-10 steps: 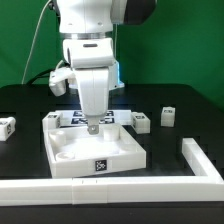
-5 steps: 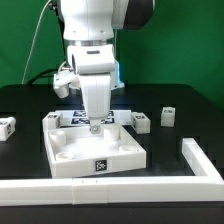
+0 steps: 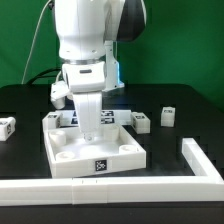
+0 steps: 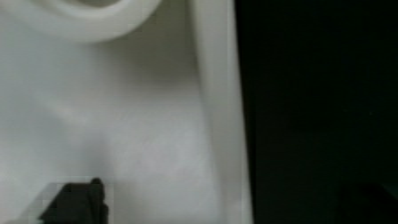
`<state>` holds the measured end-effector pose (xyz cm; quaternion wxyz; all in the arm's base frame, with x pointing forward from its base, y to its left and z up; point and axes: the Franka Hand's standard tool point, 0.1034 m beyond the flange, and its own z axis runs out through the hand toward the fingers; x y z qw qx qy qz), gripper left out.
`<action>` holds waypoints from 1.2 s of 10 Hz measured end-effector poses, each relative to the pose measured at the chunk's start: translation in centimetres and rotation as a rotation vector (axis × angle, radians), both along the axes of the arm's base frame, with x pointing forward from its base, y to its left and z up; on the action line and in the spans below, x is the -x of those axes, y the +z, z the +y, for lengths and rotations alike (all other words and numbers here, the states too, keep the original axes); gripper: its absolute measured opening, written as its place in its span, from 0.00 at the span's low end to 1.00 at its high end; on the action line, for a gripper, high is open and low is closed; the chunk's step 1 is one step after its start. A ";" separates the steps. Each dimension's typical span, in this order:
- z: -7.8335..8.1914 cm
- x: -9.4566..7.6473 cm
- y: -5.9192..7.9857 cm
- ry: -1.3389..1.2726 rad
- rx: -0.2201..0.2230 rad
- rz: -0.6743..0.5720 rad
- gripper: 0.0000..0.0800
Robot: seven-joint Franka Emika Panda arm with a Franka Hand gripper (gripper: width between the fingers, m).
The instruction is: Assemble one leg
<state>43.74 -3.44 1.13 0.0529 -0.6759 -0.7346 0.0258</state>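
The large white square panel (image 3: 118,150) with round corner sockets lies in the middle of the black table. My gripper (image 3: 96,130) hangs low over the panel's far half, its tips close to the surface. In the wrist view the panel (image 4: 125,110) fills one side, with a round socket (image 4: 98,15) and the panel's straight edge against the black table. One dark finger (image 4: 75,202) shows; the other is lost against the black. My gripper (image 4: 222,205) stands wide and holds nothing. Small white legs lie apart: two (image 3: 142,122) (image 3: 168,115) on the exterior view's right, one (image 3: 8,125) at the left.
The marker board (image 3: 118,116) lies behind the panel. A long white bar (image 3: 100,186) runs along the front and another white bar piece (image 3: 200,160) stands at the exterior view's right. Another small white block (image 3: 55,119) sits by the panel's far left corner.
The arm has turned at the wrist and the hand has come lower over the panel's far half. The panel and the loose legs have not moved.
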 end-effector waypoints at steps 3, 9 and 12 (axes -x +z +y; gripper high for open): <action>-0.3 -0.1 -0.2 -0.010 0.000 -0.010 0.81; -0.4 -0.2 -0.2 -0.014 0.001 -0.014 0.08; -0.4 -0.3 -0.2 -0.014 0.001 -0.015 0.08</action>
